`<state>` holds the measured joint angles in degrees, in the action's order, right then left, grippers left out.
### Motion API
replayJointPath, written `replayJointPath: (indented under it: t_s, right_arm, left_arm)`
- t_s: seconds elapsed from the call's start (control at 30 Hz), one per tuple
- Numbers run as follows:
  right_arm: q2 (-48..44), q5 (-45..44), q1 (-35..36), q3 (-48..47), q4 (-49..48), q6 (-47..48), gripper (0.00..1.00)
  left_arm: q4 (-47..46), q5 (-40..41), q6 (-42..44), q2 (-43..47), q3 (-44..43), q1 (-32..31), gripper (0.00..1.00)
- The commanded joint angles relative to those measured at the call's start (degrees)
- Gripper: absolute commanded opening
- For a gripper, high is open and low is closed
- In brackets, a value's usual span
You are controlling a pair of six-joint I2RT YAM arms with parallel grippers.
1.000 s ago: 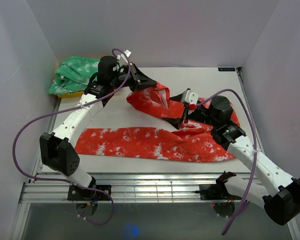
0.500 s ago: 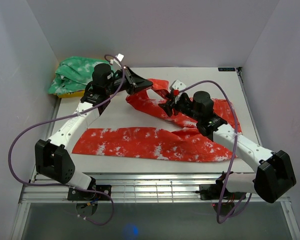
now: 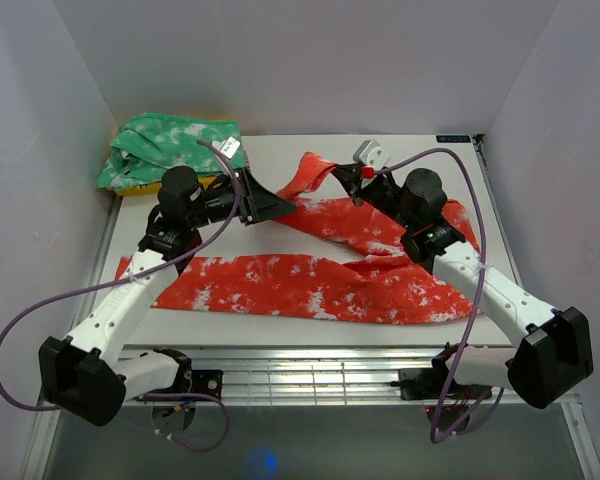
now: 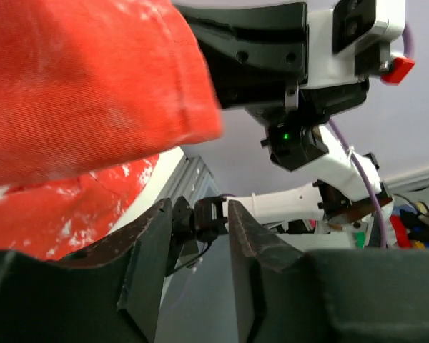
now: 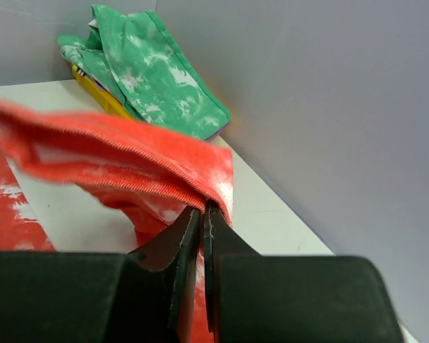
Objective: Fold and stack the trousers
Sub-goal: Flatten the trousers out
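The red-orange trousers with white splotches lie across the table, one leg stretched along the front. The other leg rises toward the back, and my right gripper holds its hem up off the table. In the right wrist view that gripper is shut on the hem of the trousers. My left gripper sits just left of the raised leg, pointing right. It stands open with nothing between its fingers, and the trousers hang above and to its left.
A green white-mottled garment lies on a yellow cloth at the back left corner, also seen as the green garment from the right wrist. Walls close in the table at the back and both sides.
My left gripper let go of the trouser leg, opened and drew back to the left. My right gripper moved up to the hem, shut on it and took it over from the left one.
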<state>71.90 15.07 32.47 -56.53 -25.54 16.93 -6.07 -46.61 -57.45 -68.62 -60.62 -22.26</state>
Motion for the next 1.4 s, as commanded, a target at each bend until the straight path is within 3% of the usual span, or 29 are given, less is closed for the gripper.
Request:
replayJointPath:
  t_s: [0.0, 0.03, 0.1, 0.13, 0.17, 0.23, 0.33, 0.37, 0.43, 0.5, 0.53, 0.57, 0.6, 0.63, 0.77, 0.9, 1.1, 1.27, 1.37]
  right_arm:
    - [-5.26, 6.80, -0.83, -0.51, -4.70, 4.16, 0.08]
    - [-6.15, 10.99, -0.91, -0.16, -3.48, 4.69, 0.08]
    - [-9.30, 16.71, -0.83, 1.33, -1.80, 6.18, 0.08]
    - [-10.28, 18.57, -0.91, 2.12, -0.49, 6.62, 0.08]
    - [-12.46, 20.16, -0.92, 3.69, 0.57, 7.41, 0.08]
    - [-14.58, 24.11, -0.92, 6.16, 0.93, 9.69, 0.08]
    - [-17.23, 29.39, -0.83, 8.72, 2.95, 11.37, 0.08]
    - [-16.97, 30.62, -0.91, 8.63, 5.21, 11.37, 0.08]
    - [-16.36, 35.35, -0.92, 7.67, 7.08, 10.50, 0.08]
    - [-14.95, 38.70, -0.65, 7.14, 7.96, 8.74, 0.08]
    - [-14.34, 39.50, -0.57, 6.70, 8.31, 8.13, 0.08]
    - [-13.46, 40.21, -0.48, 6.53, 8.49, 7.25, 0.08]
    - [-12.84, 41.52, -0.30, 6.35, 9.19, 6.89, 0.08]
    - [-10.83, 42.92, -0.04, 5.56, 9.89, 5.59, 0.08]
    - [-6.87, 44.16, 0.23, 3.89, 10.33, 3.38, 0.08]
    - [-1.08, 44.26, 0.58, 1.61, 9.19, 1.53, 0.08]
    - [5.17, 44.61, 0.58, -1.30, 8.22, -4.09, 0.08]
    - [8.61, 46.19, 0.67, -3.58, 8.76, -7.51, 0.08]
    - [9.22, 46.54, 0.67, -3.76, 7.08, -9.19, 0.08]
  left_arm:
    - [2.44, -3.94, 16.62, 8.31, 3.31, -0.15, 0.50]
    - [3.51, -4.19, 28.15, 10.33, 3.58, -0.15, 0.65]
    - [9.62, -4.20, 43.84, 16.22, 3.49, -0.15, 0.80]
    - [12.45, -3.93, 59.06, 17.98, 3.14, -0.15, 0.88]
    - [15.61, -4.45, 68.87, 20.69, 2.44, -0.15, 0.92]
    - [23.71, -5.42, 90.54, 22.82, 1.13, -0.15, 0.93]
    - [36.35, -9.35, 112.49, 24.32, -2.55, -0.15, 0.93]
    - [39.61, -10.68, 126.48, 23.97, -3.70, -0.15, 0.93]
    - [46.04, -12.53, 137.03, 22.40, -5.55, -0.15, 0.93]
    - [54.60, -14.73, 153.89, 20.64, -8.89, -0.24, 0.92]
    - [58.32, -14.74, 160.92, 18.54, -9.86, -0.33, 0.91]
    - [61.41, -13.95, 173.60, 17.48, -11.17, -0.50, 0.90]
    - [66.83, -13.08, 179.38, 16.51, -11.62, -0.68, 0.87]
    - [71.67, -9.50, 191.54, 14.15, -12.41, -1.81, 0.85]
    - [73.74, -5.34, 197.10, 11.06, -13.64, -6.63, 0.83]
    - [73.39, -0.07, 195.62, 6.23, -15.75, -13.06, 0.83]
    - [67.85, 11.18, 180.53, 0.25, -21.02, -25.19, 0.80]
    - [66.98, 19.35, 175.23, -4.85, -22.44, -32.65, 0.77]
    - [66.80, 24.72, 170.66, -7.48, -23.22, -35.21, 0.69]
